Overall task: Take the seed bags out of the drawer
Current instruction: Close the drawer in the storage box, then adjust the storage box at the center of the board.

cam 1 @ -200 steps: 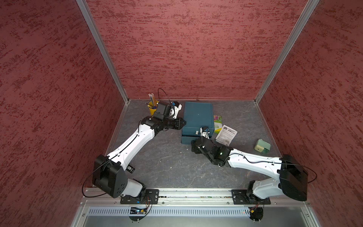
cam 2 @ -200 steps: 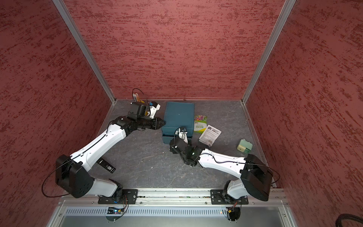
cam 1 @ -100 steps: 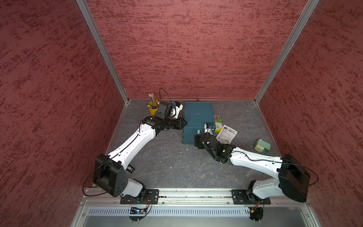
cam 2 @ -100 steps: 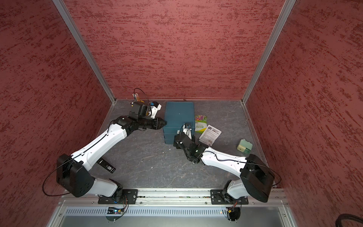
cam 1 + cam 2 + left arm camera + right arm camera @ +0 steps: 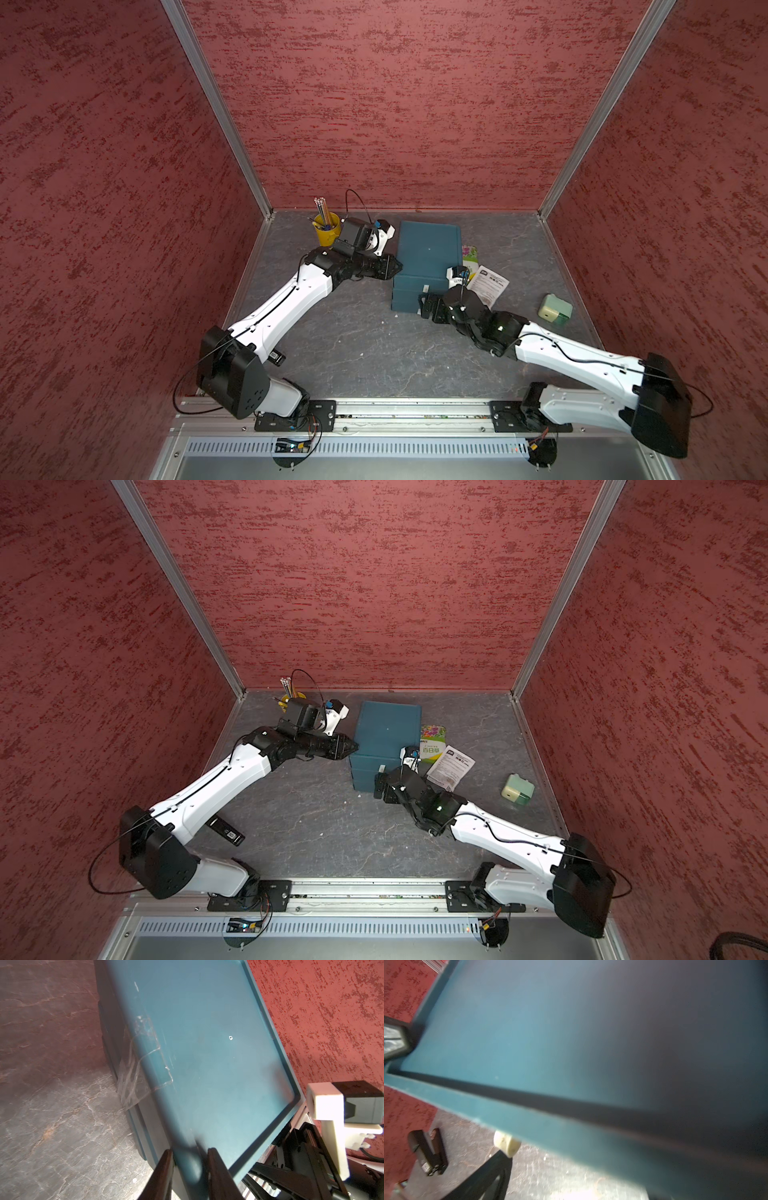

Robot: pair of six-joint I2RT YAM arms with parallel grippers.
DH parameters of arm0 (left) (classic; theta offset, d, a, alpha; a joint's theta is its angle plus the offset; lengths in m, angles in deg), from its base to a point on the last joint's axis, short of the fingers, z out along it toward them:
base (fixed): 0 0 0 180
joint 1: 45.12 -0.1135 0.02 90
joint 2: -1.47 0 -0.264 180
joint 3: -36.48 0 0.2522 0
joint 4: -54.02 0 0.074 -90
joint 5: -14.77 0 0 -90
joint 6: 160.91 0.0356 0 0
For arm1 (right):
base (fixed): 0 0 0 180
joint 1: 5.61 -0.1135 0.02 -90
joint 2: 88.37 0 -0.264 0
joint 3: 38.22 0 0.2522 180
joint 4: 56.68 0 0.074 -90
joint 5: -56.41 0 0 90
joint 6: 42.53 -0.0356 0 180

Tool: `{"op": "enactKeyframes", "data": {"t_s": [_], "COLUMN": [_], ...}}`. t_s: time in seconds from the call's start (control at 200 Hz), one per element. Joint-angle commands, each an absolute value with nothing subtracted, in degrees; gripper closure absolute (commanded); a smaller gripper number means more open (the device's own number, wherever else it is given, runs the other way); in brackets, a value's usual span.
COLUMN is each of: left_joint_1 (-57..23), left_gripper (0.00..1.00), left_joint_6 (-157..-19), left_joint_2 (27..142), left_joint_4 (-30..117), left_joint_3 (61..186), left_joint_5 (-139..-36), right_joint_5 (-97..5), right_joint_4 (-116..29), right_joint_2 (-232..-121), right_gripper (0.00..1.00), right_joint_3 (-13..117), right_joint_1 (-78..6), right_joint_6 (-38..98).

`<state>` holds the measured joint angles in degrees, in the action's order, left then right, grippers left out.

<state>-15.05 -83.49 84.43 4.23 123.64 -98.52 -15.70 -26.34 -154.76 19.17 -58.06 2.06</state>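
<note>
On the grey tabletop (image 5: 353, 340), the clenched left pincer (image 5: 398, 266) is touching the drawer box (image 5: 428, 249); the right pincer (image 5: 423, 306) is gaping.

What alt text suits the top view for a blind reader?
The left gripper clamps the left edge of a teal drawer unit while the open right gripper sits at its shut front. A flowered seed bag and a white seed bag lie to its right, then a green block; a pencil cup stands behind the left gripper.
</note>
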Motion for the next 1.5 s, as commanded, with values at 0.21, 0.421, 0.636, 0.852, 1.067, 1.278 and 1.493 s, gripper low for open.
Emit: {"op": "enactKeyframes", "data": {"t_s": [0.21,0.421,0.636,0.852,1.067,1.278,1.493], "left_joint_1": [-13.38,-13.55,-13.42,-13.39,-13.30,-12.98,-12.52], "left_gripper": [0.54,0.54,0.55,0.55,0.56,0.56,0.56], "left_joint_6": [-83.29,-83.85,-84.16,-84.13,-84.96,-85.41,-85.43], "left_joint_2": [85.91,86.88,87.81,87.47,87.34,87.25,88.04], "left_joint_4": [-8.43,-7.91,-8.47,-10.06,-10.10,-10.11,-10.37], "left_joint_3": [123.35,124.92,125.48,125.37,125.75,126.22,127.90], "left_joint_5": [-97.76,-97.38,-97.45,-96.94,-97.19,-97.65,-98.13], "right_joint_5": [-18.56,-17.48,-11.11,-11.15,-15.17,-17.95,-20.57], "right_joint_4": [-17.53,-19.96,-17.02,-15.03,-16.32,-19.07,-20.65], "right_joint_2": [-148.11,-147.42,-146.93,-145.42,-148.78,-152.70,-155.90], "right_gripper": [0.01,0.01,0.01,0.01,0.01,0.01,0.01], "right_joint_3": [17.83,13.56,10.86,12.35,15.51,18.84,21.28], "right_joint_1": [-63.26,-68.05,-66.06,-57.45,-50.33,-44.95,-40.69], "right_joint_6": [-5.02,-9.80,-8.01,-2.17,3.41,7.40,10.43]}}
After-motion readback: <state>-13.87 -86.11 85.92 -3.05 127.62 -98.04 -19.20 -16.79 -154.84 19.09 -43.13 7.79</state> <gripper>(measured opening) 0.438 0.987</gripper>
